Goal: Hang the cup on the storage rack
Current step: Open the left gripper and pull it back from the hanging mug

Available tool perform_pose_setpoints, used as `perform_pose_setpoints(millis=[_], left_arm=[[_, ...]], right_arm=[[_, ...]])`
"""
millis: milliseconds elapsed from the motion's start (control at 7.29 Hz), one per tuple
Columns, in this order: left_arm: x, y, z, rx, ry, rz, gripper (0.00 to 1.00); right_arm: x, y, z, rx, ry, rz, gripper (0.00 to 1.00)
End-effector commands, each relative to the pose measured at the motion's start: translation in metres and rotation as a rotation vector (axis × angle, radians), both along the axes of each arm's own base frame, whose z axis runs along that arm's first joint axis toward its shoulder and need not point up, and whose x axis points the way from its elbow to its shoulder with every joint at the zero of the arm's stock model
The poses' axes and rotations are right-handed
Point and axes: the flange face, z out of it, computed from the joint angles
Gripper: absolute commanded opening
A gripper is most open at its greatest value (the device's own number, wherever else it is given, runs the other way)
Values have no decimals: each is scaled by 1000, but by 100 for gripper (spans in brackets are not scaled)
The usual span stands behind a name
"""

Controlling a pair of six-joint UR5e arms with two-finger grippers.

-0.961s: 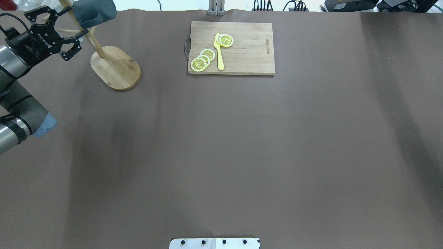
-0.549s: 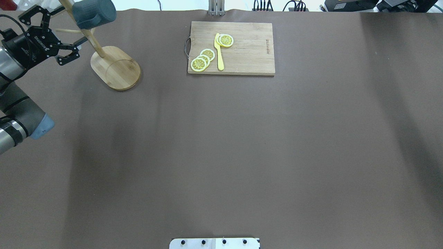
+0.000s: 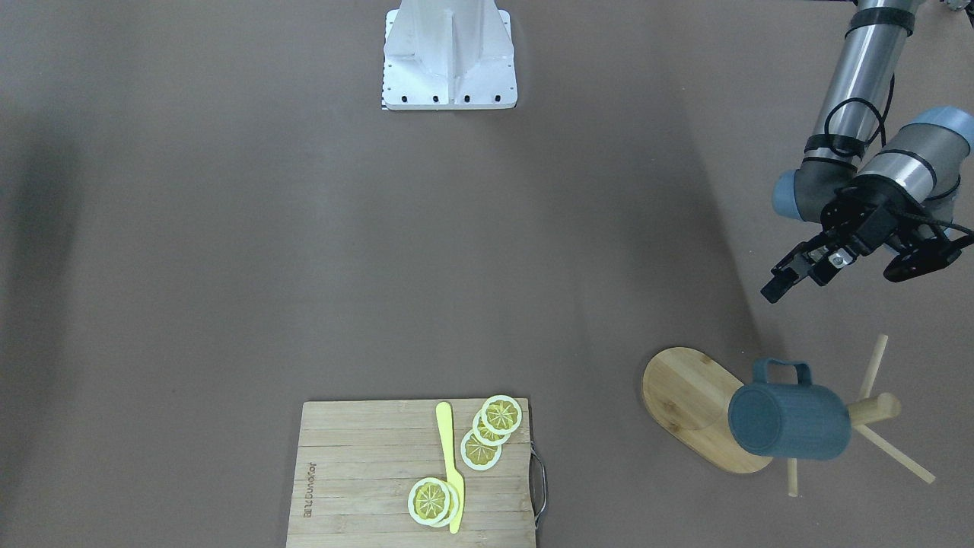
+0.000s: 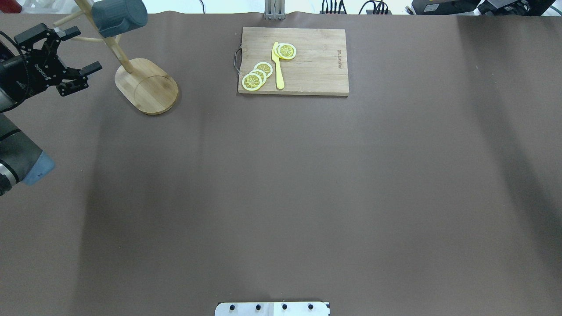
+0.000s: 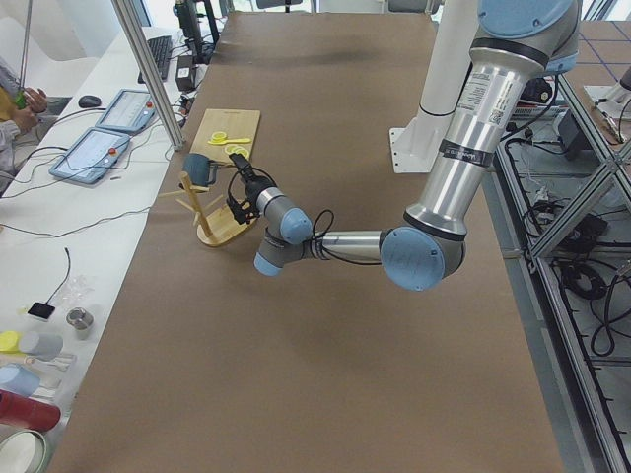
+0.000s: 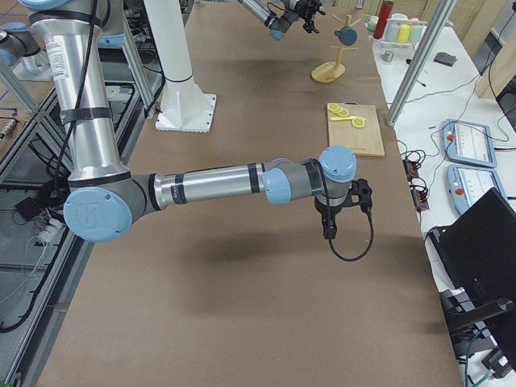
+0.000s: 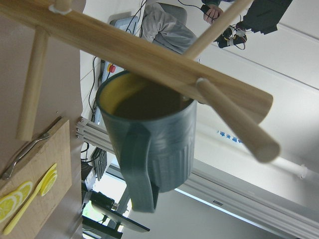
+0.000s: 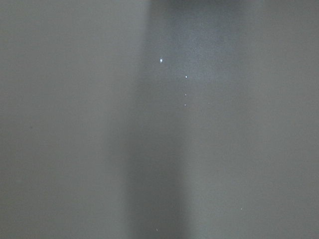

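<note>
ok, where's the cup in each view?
Front-facing: cup lower right, on the storage rack.
Overhead: cup top left corner.
Exterior left: cup upper left of centre.
Exterior right: cup top, right of centre.
Left wrist: cup centre, close up.
Right wrist: not in view.
Shared landmark: the storage rack's oval base, in all four exterior views.

Cup on storage rack peg (cutting board well right).

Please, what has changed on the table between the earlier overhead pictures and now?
The left hand, open throughout, has drawn back from the storage rack toward the table's left edge and is now clear of it. The cup stayed hanging on the rack, untouched. The cutting board, lemon slices and yellow knife did not move.
</note>
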Motion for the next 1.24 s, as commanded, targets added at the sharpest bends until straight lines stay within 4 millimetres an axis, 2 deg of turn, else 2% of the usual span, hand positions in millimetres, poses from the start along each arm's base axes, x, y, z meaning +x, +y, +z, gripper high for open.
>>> perform_pose_setpoints(millis=[0, 137, 412, 549, 686, 824, 961, 1098], left_arm=[[-32, 1, 9, 139, -243, -133, 98], [-68, -12, 12, 189, -398, -203, 98], [-147, -42, 4, 239, -702, -317, 98], [-164, -45, 13, 263, -854, -363, 98], [-181, -56, 18, 265, -997, -393, 98], [-210, -65, 25, 269, -1153, -414, 98], [-228, -63, 37, 228, -1257, -371, 98], [-232, -52, 42, 166, -1301, -325, 98]], right_arm=[[0, 1, 3, -2, 3, -2, 100], [0, 0, 5, -3, 5, -2, 100], [1, -1, 6, -3, 22, 3, 100], [1, -1, 7, -5, 23, 2, 100], [1, -1, 8, -7, 23, 2, 100], [1, 0, 9, -9, 23, 3, 100], [2, 0, 11, -12, 23, 3, 100], [2, 1, 12, -15, 24, 3, 100]])
